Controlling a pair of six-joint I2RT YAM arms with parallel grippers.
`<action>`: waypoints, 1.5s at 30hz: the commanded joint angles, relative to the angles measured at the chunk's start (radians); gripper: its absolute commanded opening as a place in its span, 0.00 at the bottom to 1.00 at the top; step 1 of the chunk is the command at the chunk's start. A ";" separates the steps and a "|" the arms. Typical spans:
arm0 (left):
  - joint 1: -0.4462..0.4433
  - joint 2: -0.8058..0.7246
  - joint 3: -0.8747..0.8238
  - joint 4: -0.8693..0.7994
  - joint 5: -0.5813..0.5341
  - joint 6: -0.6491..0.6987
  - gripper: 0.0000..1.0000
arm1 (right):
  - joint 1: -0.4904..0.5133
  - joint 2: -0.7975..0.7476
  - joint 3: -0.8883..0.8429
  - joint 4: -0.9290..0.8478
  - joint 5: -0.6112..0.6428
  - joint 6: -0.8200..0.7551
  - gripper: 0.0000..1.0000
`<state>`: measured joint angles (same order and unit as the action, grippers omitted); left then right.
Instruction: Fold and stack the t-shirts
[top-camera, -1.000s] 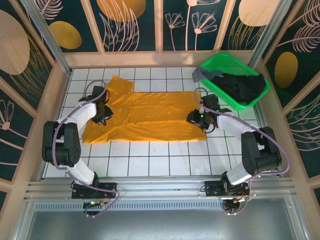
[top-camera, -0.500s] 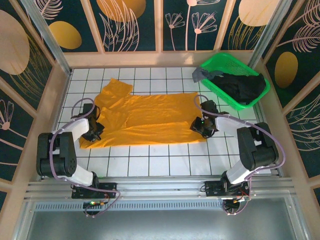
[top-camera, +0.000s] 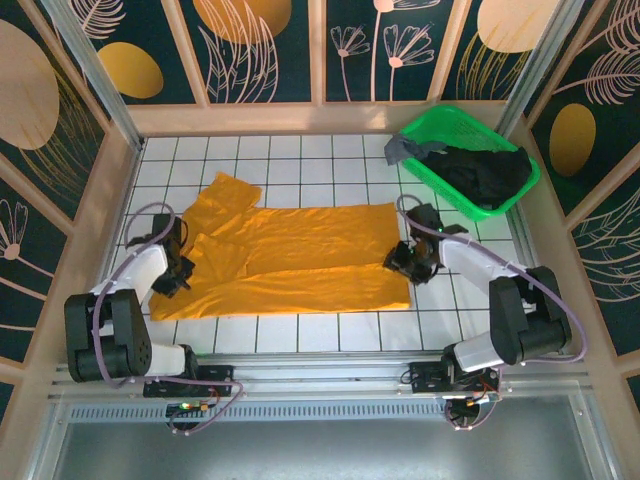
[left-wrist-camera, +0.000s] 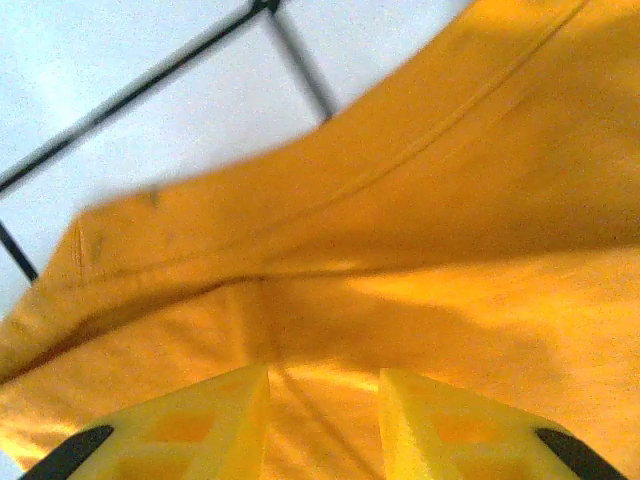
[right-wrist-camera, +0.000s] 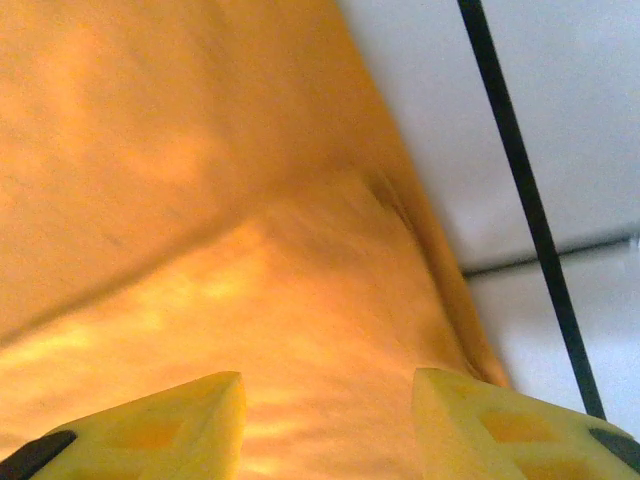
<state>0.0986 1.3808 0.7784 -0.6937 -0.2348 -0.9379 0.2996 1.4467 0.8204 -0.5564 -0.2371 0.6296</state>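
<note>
Across the tiled bench, mustard-orange t-shirt lay spread, left tool at its left edge, jaws apart, right tool at right edge, jaws apart

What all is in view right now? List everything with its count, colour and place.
orange t-shirt: one, mustard-orange, spread flat mid-table
black t-shirt: one, black, inside the basket
grey t-shirt: one, grey, over the basket's far-left rim
basket: one, green mesh, far right corner
table: one, white tiles, dark grid lines
left gripper: one, yellow fingers, open at the orange t-shirt's left edge
right gripper: one, yellow fingers, open at its right edge
</note>
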 joint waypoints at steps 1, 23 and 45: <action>0.003 0.063 0.180 -0.010 -0.052 -0.001 0.39 | -0.019 0.074 0.172 0.051 0.092 -0.064 0.48; -0.023 0.749 0.914 0.196 0.301 0.288 0.51 | -0.050 0.658 0.659 0.190 0.258 -0.223 0.35; -0.073 0.962 1.141 0.288 0.148 0.441 0.60 | -0.034 0.660 0.682 0.130 0.260 -0.286 0.00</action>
<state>0.0360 2.3138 1.8748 -0.4591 -0.0372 -0.5442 0.2569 2.1136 1.4822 -0.3805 0.0288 0.3595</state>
